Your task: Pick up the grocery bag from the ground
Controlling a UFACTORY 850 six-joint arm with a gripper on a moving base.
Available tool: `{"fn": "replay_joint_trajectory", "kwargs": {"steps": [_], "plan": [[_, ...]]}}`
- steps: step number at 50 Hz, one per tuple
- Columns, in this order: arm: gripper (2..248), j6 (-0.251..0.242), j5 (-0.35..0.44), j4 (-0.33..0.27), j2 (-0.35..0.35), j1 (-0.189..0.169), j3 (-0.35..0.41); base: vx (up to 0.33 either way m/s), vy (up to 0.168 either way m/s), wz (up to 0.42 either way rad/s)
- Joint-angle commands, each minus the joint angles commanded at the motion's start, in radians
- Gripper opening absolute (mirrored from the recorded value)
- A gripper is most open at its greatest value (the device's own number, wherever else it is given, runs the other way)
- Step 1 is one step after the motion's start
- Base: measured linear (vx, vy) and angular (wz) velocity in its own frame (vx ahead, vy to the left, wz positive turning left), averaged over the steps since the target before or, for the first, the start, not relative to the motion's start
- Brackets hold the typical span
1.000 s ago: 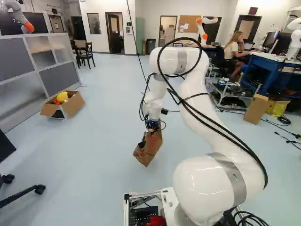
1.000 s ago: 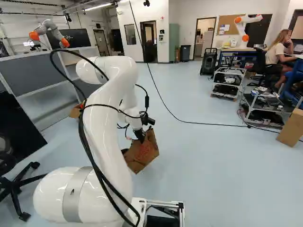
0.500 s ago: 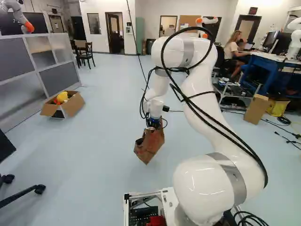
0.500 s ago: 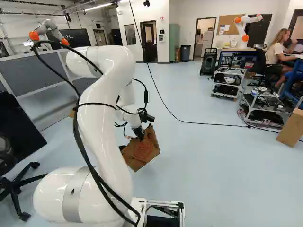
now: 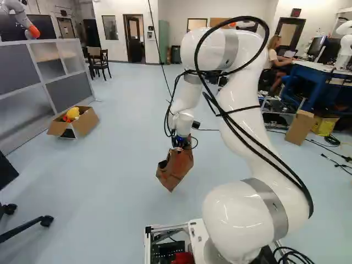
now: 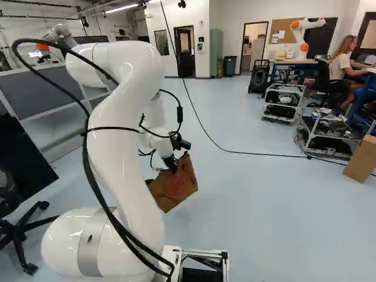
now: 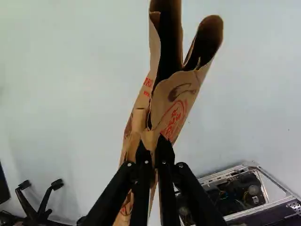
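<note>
The gripper [image 7: 153, 147] was closed on the grocery bag [image 5: 176, 168], pinching the paper at its top edge. The bag hung tilted beneath the fingertips, its long opening running out ahead of them, so further lifting probably called for a slow, straight rise.

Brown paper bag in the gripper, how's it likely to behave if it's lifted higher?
The bag is probably floppy, since its paper is creased and bunched where the gripper pinches it. It may swing, as it hangs tilted with one corner lowest. Likely light too, though its dark inside hides any load.
</note>
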Motion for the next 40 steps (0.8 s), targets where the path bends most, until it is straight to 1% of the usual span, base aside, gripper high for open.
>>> {"fn": "replay_joint_trajectory", "kwargs": {"steps": [40], "plan": [[21, 0.000, 0.000, 0.000, 0.215, 0.009, 0.170, 0.000, 0.000, 0.000]]}}
